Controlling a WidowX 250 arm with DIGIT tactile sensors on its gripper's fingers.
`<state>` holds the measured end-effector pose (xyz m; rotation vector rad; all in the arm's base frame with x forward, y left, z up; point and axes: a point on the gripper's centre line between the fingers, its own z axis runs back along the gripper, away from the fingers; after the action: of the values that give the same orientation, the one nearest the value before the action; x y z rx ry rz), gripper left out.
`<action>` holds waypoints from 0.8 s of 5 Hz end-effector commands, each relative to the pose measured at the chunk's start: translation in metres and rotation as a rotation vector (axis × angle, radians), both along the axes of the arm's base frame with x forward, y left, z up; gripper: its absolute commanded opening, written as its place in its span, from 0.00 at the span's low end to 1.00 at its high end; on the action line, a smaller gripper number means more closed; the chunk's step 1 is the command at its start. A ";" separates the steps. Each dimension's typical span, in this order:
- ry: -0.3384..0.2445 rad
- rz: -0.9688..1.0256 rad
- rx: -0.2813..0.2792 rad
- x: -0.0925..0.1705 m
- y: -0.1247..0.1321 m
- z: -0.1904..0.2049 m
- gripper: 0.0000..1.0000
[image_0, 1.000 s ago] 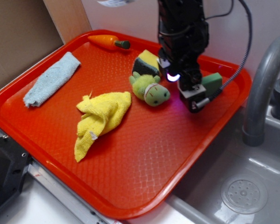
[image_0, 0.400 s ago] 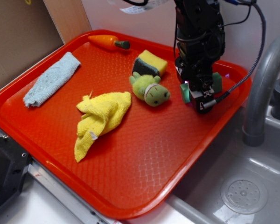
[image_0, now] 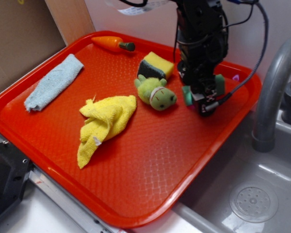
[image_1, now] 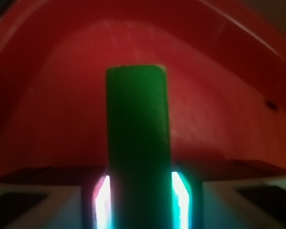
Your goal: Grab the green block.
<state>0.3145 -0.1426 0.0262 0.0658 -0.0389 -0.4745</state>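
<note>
Nearest the camera in the exterior view is the front rim of the orange tray [image_0: 136, 221], with the crumpled yellow cloth [image_0: 104, 124] lying a bit further in and the folded blue cloth [image_0: 53, 82] off toward the left edge. Past those sits the lime plush turtle [image_0: 156, 94], touching the yellow sponge [image_0: 156, 66] behind it.

Just right of the turtle, the black arm comes down nearly vertical from the top of the frame, with the gripper [image_0: 202, 94] pointed at the tray floor in the far right corner area. The fingers are clamped onto the green block [image_0: 218, 83]. You only see its two ends sticking out either side of the black body; the middle is totally hidden. Can't tell if the block is touching the tray or just off it.

The wrist view backs this up: green block [image_1: 138, 143] running straight up the centre between the two glowing finger pads [image_1: 180, 198], red tray behind. It's pretty blurry and the block's lower end is cut off by the frame.

Furthest back, the toy carrot [image_0: 114, 43] lies near the rear rim.
</note>
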 end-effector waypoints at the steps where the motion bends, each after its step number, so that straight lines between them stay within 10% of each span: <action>1: 0.006 0.131 -0.007 -0.019 0.026 0.077 0.00; 4: -0.050 0.302 -0.038 -0.099 0.068 0.160 0.00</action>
<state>0.2212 -0.0722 0.1794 0.0538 -0.0454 -0.1797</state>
